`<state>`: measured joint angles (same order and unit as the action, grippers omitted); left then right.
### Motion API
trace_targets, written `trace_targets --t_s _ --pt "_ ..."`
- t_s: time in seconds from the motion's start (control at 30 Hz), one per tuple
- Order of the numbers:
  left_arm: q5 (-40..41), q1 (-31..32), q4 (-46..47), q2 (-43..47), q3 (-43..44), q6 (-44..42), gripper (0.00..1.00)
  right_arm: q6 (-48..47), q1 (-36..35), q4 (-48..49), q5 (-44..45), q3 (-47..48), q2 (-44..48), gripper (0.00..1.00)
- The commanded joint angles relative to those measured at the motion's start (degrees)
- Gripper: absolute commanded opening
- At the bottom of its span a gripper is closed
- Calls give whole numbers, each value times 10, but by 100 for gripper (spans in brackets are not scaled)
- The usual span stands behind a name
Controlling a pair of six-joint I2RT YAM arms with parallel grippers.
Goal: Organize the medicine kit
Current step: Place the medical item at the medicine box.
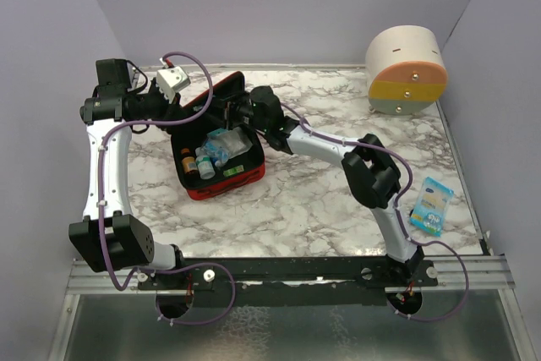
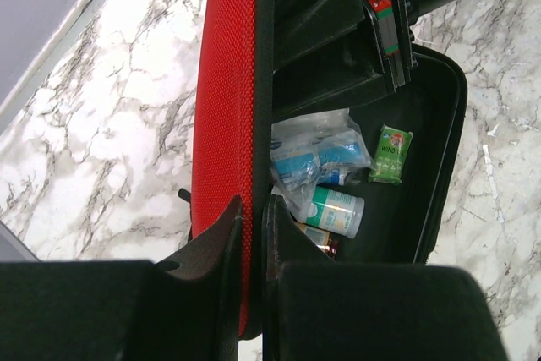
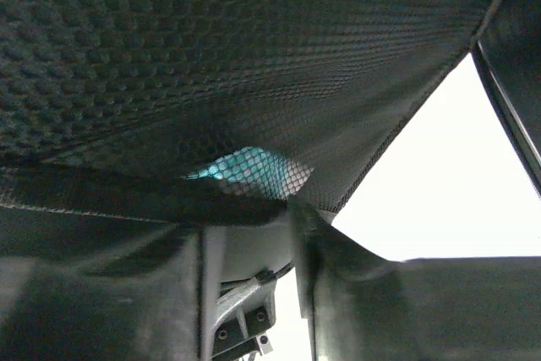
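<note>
- The rounded-square red zippered fabric medicine kit (image 1: 226, 185) lies open on the white marble-patterned surface (image 1: 321, 200). It sits at about ten o'clock from the surface's middle, with its lid (image 1: 205, 101) raised on the twelve o'clock side.
- The left jaws are closed on the lid's red rim, clamping it from both sides and holding it upright.
- The right jaws press up against the black mesh pocket (image 3: 254, 65) inside the lid. Whether they pinch the netting, I cannot tell.
- To my eye the case is light, with a semi-stiff shell. The woven cloth should give good grip, but the lid hinges loosely and would likely flop if let go.
- The rim looks the best place to hold. The mesh is stretchy and could snag.
- A small white bottle with a teal label (image 2: 334, 211) and a green sachet (image 2: 390, 155) lie loose in the tray, so tilting the case would probably spill them.
</note>
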<state>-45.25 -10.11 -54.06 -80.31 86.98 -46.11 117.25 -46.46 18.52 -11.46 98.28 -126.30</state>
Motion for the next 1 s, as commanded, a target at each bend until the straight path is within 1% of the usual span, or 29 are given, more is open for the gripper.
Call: trace_targets --t_s 0.0,0.03,0.1,0.23,0.3,0.33,0.4,0.43,0.5,0.53,0.6,0.63,0.7,0.73,0.9,0.97 --pt "31 1 -77 -12 -26 -10 0 8 -1 52 15 -4 52 44" --pt "31 1 -77 -11 -26 -10 0 6 -1 45 11 -10 58 50" --pt "31 1 -77 -11 -26 -11 0 0 -1 35 8 -26 72 54" --pt "31 1 -78 -10 -27 -11 0 -6 -1 51 7 -60 95 55" --pt "32 1 -80 -8 -27 -14 0 -46 3 46 -9 -51 105 55" --pt "35 1 -83 -8 -26 -17 0 -88 9 20 -27 -30 110 55" --pt "40 1 -86 -6 -26 -25 0 -211 25 -91 -56 37 120 55" --pt "42 2 -87 -5 -27 -28 0 -273 31 -159 -57 71 125 55" --pt "44 1 -87 -3 -26 -35 0 -403 41 -300 -32 139 136 56" --pt "44 1 -87 -3 -25 -39 0 -461 43 -368 -5 165 144 59" --pt "47 1 -87 -2 -22 -50 0 -559 44 -471 61 194 163 73" --pt "49 1 -87 -2 -20 -56 0 -607 44 -502 90 194 181 83" --pt "50 2 -87 -2 -15 -66 0 -651 50 -547 135 159 220 97" --pt "51 1 -87 -2 -12 -71 0 -663 55 -549 150 121 248 100" --pt "37 2 -104 -2 -3 -87 0 -639 96 -554 220 -89 402 100" --pt "30 1 -112 -2 -3 -92 0 -648 109 -563 244 -150 454 100"
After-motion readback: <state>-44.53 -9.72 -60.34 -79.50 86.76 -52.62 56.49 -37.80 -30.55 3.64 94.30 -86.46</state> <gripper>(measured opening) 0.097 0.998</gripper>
